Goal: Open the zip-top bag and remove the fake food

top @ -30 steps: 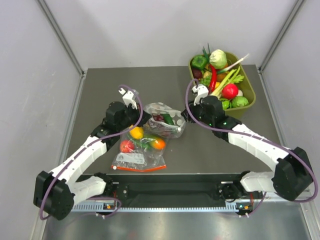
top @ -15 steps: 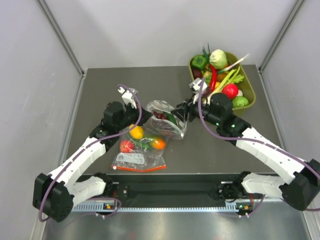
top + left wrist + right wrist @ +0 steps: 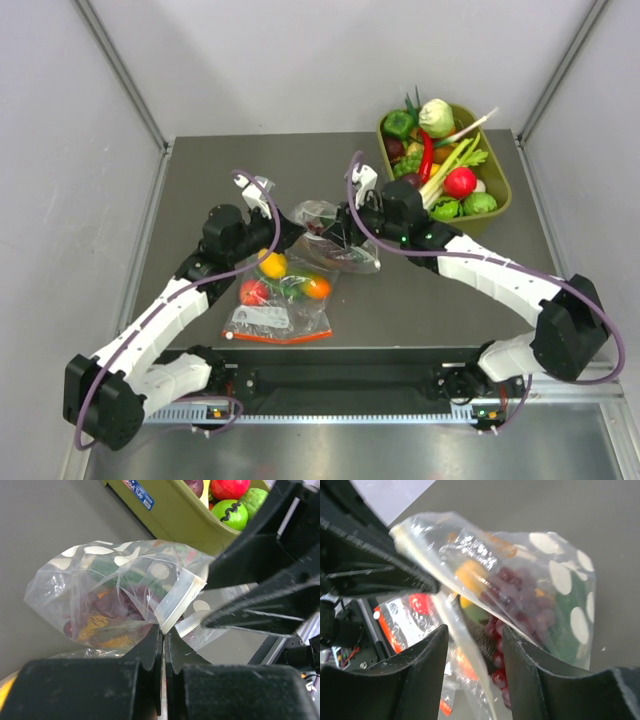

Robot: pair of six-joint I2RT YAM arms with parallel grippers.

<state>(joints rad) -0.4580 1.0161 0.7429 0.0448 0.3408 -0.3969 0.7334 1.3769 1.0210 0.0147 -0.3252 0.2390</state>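
The top view sets the bag (image 3: 355, 255) at mid-table between both arms but hides the grips. The left wrist view shows the left gripper (image 3: 163, 632) clenched on one zip lip. The right wrist view shows the right gripper (image 3: 474, 630) spread, the other lip running between its fingers, fake food (image 3: 470, 574) inside. The bag's long axis runs far-left to near-right, mouth toward the right gripper.
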